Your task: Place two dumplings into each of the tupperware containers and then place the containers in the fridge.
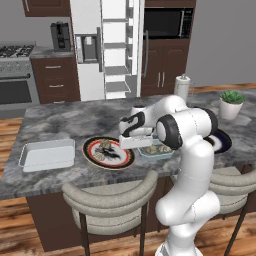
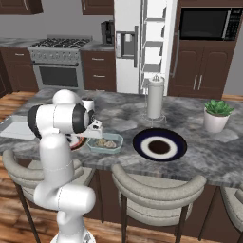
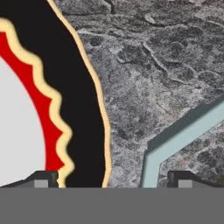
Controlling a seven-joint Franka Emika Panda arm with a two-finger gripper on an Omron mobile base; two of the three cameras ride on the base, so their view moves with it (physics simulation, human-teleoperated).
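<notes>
The gripper (image 3: 112, 179) stands with its jaws spread wide and holding nothing, low over the veined grey marble counter (image 1: 60, 122) between a round black-rimmed plate (image 1: 108, 152) with a scalloped red and cream band and the small pale teal tub (image 2: 105, 144) with cut corners. That tub holds several lumpy beige dumplings (image 2: 106, 143); further dumplings (image 1: 106, 146) lie on the plate, though their number is hard to make out. One larger translucent white tub (image 1: 47, 153) sits apart at the counter's left, a second round dark plate (image 2: 159, 144) lies to the right, and the white fridge (image 1: 107, 47) stands behind with its shelves showing, its top cut off.

I note the grey marble counter (image 1: 60, 120) bearing a white tub (image 1: 47, 153), red-rimmed plate (image 1: 108, 152), teal tub (image 2: 105, 143), blue-ringed plate (image 2: 159, 144), paper-towel roll (image 2: 155, 98) and potted plant (image 2: 216, 115).
</notes>
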